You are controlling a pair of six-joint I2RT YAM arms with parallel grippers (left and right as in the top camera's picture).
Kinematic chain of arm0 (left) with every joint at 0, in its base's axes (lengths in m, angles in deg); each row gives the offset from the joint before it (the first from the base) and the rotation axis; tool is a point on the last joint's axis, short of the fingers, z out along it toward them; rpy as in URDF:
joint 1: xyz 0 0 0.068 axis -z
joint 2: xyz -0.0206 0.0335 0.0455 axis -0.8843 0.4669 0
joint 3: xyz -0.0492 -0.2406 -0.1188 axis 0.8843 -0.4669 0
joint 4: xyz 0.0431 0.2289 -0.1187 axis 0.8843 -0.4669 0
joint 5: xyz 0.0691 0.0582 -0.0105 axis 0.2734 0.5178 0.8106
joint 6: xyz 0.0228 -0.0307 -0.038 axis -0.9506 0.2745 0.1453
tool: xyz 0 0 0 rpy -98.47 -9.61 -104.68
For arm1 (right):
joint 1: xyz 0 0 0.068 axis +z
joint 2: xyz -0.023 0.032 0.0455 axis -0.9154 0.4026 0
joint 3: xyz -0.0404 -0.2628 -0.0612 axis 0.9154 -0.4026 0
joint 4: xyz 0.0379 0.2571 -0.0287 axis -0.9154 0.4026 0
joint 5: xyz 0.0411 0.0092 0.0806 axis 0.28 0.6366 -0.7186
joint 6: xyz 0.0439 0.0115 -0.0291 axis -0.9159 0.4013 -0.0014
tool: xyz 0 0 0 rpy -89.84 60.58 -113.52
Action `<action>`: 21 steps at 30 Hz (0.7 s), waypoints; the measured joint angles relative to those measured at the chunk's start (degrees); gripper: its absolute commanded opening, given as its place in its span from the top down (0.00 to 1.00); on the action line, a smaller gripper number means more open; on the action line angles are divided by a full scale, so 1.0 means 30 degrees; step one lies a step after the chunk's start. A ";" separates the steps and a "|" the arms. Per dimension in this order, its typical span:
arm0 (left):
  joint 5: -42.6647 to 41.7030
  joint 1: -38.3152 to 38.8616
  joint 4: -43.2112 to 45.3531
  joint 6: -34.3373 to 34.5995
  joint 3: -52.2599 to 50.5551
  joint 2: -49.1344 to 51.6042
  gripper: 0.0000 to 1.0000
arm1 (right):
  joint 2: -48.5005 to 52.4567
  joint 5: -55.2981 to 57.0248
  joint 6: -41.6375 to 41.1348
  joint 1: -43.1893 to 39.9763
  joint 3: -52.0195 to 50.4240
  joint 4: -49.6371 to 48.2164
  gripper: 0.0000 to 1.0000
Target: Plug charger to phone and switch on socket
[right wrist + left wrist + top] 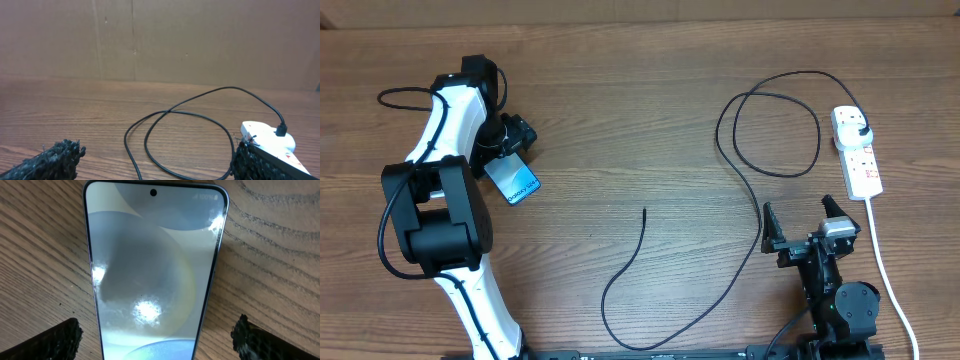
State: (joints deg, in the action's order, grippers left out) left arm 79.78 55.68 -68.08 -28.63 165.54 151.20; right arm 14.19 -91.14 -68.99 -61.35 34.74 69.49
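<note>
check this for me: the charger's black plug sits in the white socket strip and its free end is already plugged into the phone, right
Not quite. The plug of the charger does sit in the socket, but its free end is not in the phone. The overhead view shows that end lying loose on the table, well apart from the phone.

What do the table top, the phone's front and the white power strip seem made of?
The brown table top looks like matte wood or wood laminate: visible grain lines. The slim lit-screen phone has a glossy, probably glass front: bright glare spots. The white oblong power strip seems smooth moulded plastic: rounded, uniform body.
</note>
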 measured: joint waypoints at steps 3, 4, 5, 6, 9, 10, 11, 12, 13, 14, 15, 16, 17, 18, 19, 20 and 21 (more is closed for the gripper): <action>0.0000 0.0000 0.0000 0.0000 -0.0007 0.0000 0.00 | 0.0000 0.0000 0.0000 0.0000 0.0000 0.0000 0.00; 0.0000 0.0000 0.0007 0.0000 0.0000 0.0000 0.00 | 0.0000 0.0007 0.0007 0.0000 0.0000 0.0015 0.00; 0.0000 0.0000 0.0015 0.0000 -0.0007 0.0000 0.00 | 0.0000 0.0000 0.0000 0.0000 0.0000 -0.0007 0.00; 0.0000 0.0000 0.0015 0.0000 -0.0007 0.0000 0.00 | 0.0000 0.0000 0.0007 0.0000 0.0000 0.0000 0.00; 0.0000 0.0000 0.0015 0.0000 -0.0007 0.0000 0.00 | 0.0000 0.0000 0.0000 0.0000 0.0000 0.0000 0.00; 0.0000 0.0000 0.0015 0.0000 -0.0007 0.0000 0.00 | 0.0000 0.0000 0.0007 0.0000 0.0000 0.0007 0.00; 0.0000 0.0000 0.0015 0.0000 -0.0007 0.0000 0.00 | 0.0000 -0.0007 0.0007 0.0007 0.0000 0.0000 0.00; 0.0000 0.0000 0.0022 0.0000 -0.0007 0.0000 0.00 | 0.0000 0.0000 0.0000 0.0007 0.0000 0.0000 0.00; 0.0000 0.0000 0.0051 0.0000 -0.0007 0.0000 0.00 | 0.0000 0.0000 0.0007 0.0007 0.0000 0.0000 0.00; 0.0000 0.0000 0.0073 0.0000 -0.0007 0.0000 0.00 | 0.0000 0.0000 0.0007 0.0000 0.0000 0.0000 0.00; 0.0000 0.0000 0.0095 0.0000 -0.0007 0.0000 0.00 | 0.0000 0.0007 0.0000 0.0000 0.0000 -0.0007 0.00; 0.0007 0.0000 0.0102 0.0000 -0.0007 0.0000 0.00 | 0.0000 0.0000 0.0007 0.0000 0.0000 -0.0007 0.00; 0.0007 0.0000 0.0117 0.0000 -0.0007 0.0000 0.00 | 0.0000 0.0000 0.0000 0.0007 0.0000 0.0007 0.00; 0.0007 0.0000 0.0124 0.0000 -0.0007 0.0000 0.00 | 0.0000 0.0000 0.0007 0.0007 0.0000 0.0007 0.00; 0.0000 0.0000 0.0124 0.0000 -0.0007 0.0000 0.00 | 0.0000 0.0000 0.0007 0.0000 0.0000 0.0007 0.00; 0.0007 0.0000 0.0131 0.0000 -0.0007 0.0000 0.00 | 0.0000 0.0000 0.0000 0.0000 0.0000 0.0007 0.00; 0.0007 0.0000 0.0146 0.0000 -0.0007 0.0000 0.00 | 0.0000 0.0000 0.0007 0.0000 0.0000 0.0000 0.00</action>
State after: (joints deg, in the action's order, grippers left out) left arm 79.80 55.68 -67.64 -28.63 165.52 151.20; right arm 14.19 -91.14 -68.97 -61.35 34.74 69.49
